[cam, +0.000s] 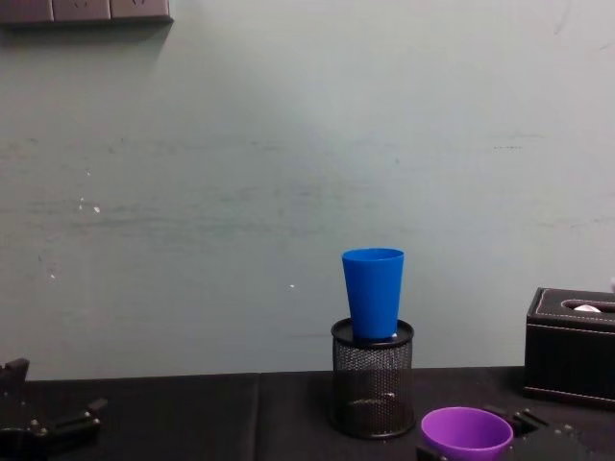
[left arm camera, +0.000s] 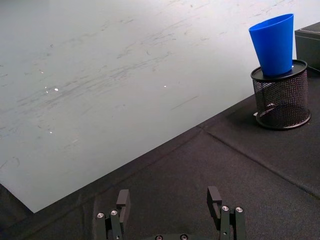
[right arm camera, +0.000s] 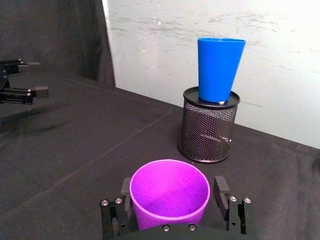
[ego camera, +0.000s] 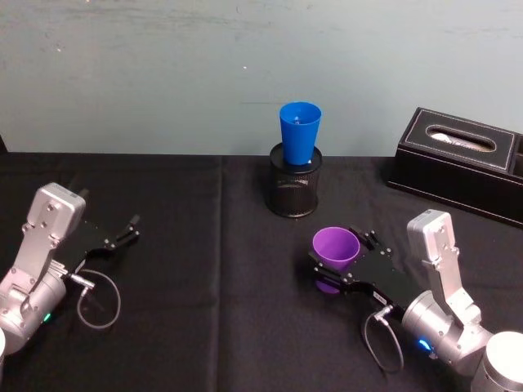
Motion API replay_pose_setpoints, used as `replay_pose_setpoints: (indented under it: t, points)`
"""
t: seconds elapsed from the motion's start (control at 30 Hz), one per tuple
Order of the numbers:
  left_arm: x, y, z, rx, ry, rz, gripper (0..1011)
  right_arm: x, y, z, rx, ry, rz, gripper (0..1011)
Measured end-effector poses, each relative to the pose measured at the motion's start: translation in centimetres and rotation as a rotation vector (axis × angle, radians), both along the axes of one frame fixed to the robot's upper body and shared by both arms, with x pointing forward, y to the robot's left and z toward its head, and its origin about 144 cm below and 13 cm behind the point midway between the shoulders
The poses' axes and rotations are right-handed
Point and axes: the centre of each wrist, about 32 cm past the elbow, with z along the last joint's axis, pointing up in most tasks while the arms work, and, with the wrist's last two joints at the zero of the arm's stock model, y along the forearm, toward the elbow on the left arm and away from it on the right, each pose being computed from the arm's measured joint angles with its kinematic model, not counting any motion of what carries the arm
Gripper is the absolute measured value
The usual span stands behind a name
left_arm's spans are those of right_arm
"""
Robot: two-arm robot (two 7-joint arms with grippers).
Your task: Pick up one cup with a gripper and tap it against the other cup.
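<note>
A black-clothed counter (ego camera: 204,327) carries everything, running back to a pale wall. Its biggest item is a black tissue box (ego camera: 445,175) at the far right, with white tissue showing in the oval slot on top. The right gripper (right arm camera: 172,190) reaches in low over the near right of the counter, and its fingers (right arm camera: 220,187) are spread, one on each side of a cup without squeezing it; a thin dark gap shows between one finger and the cup wall. The left gripper (ego camera: 129,229) sits idle over the near left, well apart from both cups, its fingers (left arm camera: 214,196) also spread, with bare cloth between them. Near the middle of the far edge stands a black wire-mesh pen holder (ego camera: 293,192); through the mesh nothing can be made out inside. The blue cup (ego camera: 299,131) stands upright on top of that holder, mouth up, with nothing visible in it. The purple cup (ego camera: 336,245) is upright between the right gripper's fingers, mouth up and empty, in front of the holder and slightly to its right, clear of the blue cup
</note>
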Motion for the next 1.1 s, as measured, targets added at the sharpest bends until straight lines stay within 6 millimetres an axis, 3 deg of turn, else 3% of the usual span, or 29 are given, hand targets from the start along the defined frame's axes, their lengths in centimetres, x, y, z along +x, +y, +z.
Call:
replay_pose_setpoints:
  t: [0.47,0.77,1.1]
  points:
    - [0.0,0.0,0.0,0.0,0.0,0.0,1011,0.43,0.26,0.02,-0.002,0.007,0.013,998]
    - [0.0,0.0,0.0,0.0,0.0,0.0,1011,0.39,0.26,0.03,-0.001,0.005,0.012,805]
    - [0.0,0.0,0.0,0.0,0.0,0.0,1011,0.36,0.24,0.03,-0.001,0.004,0.01,760]
